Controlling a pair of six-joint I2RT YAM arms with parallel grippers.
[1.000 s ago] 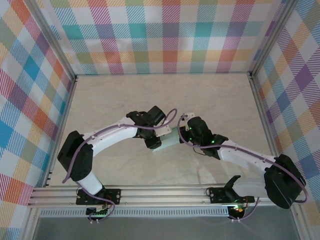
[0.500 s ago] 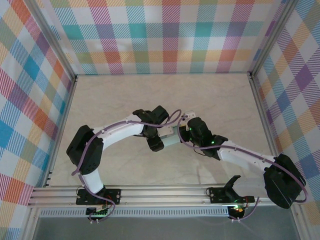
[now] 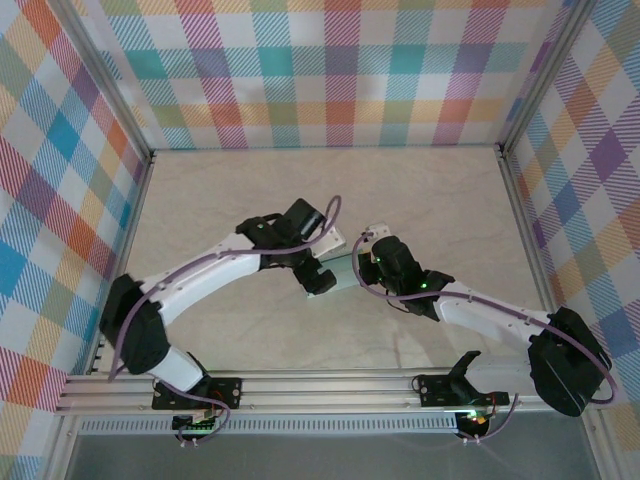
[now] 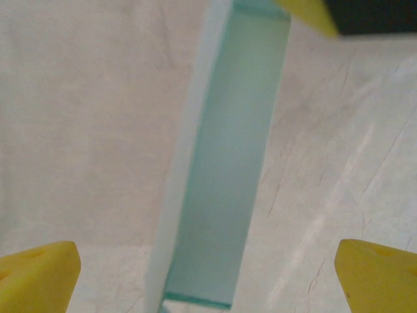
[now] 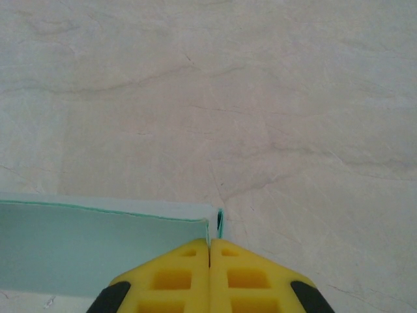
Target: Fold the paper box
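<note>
Across the top view the biggest thing is the table (image 3: 430,200), pale and veined, with checked walls (image 3: 330,80) at the left, right and upper sides. From the bottom edge the left arm (image 3: 200,285) and the right arm (image 3: 490,312) bend toward the centre of the frame. Between their wrists, a little below centre, I see the box (image 3: 346,272), a small mint-coloured piece.

On the left wrist view the box runs as a long narrow strip from the top to the bottom of the frame, slightly tilted. The left gripper (image 4: 207,280) straddles its lower end. Its fingers (image 4: 36,280) are far apart, one in each bottom corner, and neither touches the card. On the right wrist view the right gripper (image 5: 208,277) sits at the bottom centre. Its fingers (image 5: 176,280) are pressed together on the thin upright card at the corner of the box.

I judge that the right side works as the anchor and the left side must take a new hold for the next crease. To do it well, I would first centre the open fingers so the strip lies evenly between them. Then I would close slowly, because such thin card buckles easily. The right clamp should not pull during this, otherwise the box may swing in the air. How many flaps are already tucked, I cannot tell.
</note>
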